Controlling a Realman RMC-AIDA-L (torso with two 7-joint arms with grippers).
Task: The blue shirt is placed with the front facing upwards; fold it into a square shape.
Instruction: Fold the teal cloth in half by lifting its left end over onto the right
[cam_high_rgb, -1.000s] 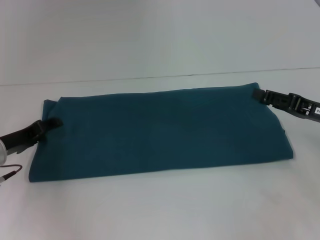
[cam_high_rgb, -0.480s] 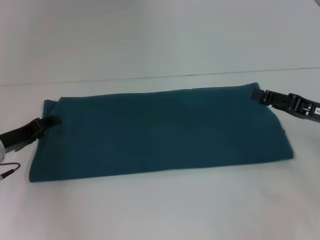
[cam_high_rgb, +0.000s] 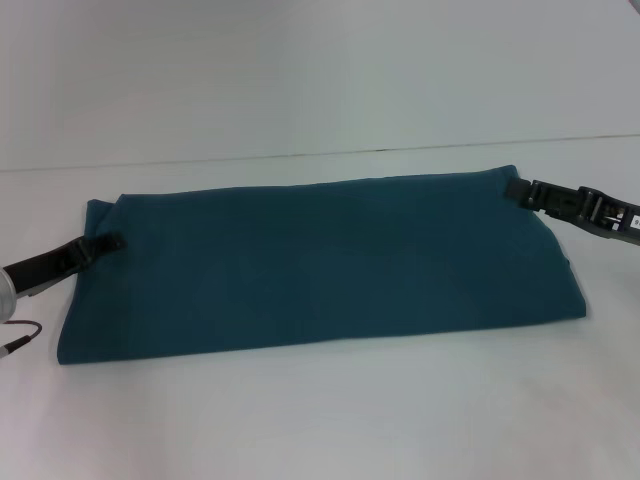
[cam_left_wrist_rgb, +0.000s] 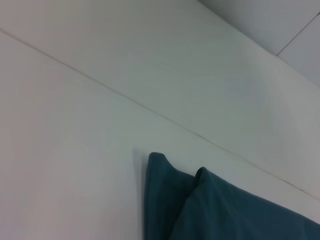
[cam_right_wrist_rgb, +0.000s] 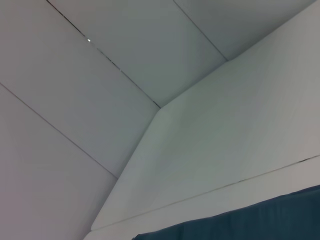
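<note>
Looking down, near edge first: bare white bench (cam_high_rgb: 330, 420) in front of me, nothing on it but the shirt.
Shirt: the blue shirt (cam_high_rgb: 320, 265) lies flat on the bench as a long wide band, plain teal side up, no print or collar showing. Near hem runs approx straight across; its far edge sits close to the seam where the bench meets the wall.
Shirt L end: slightly ragged, a small fold of cloth sticks out at the far L corner. My L wrist cam sees two layered teal corners (cam_left_wrist_rgb: 200, 205) lying on white bench.
Shirt R end: near R corner is pointed and lies flat.
My left gripper (cam_high_rgb: 112, 242): low at the shirt's L edge, tip on or just over the cloth, arm running off toward my L side. Jaws: can't tell from here if they're pinching fabric or parted.
My right gripper (cam_high_rgb: 512, 187): at the shirt's far R corner, tip well above the cloth edge, arm stretching off to my R. Jaws: also can't tell, tip too small and dark.
R wrist cam: just a strip of teal cloth (cam_right_wrist_rgb: 240, 222) along the frame's lower edge, white bench and wall panels past it.
Far: pale wall (cam_high_rgb: 320, 70) behind the bench.
</note>
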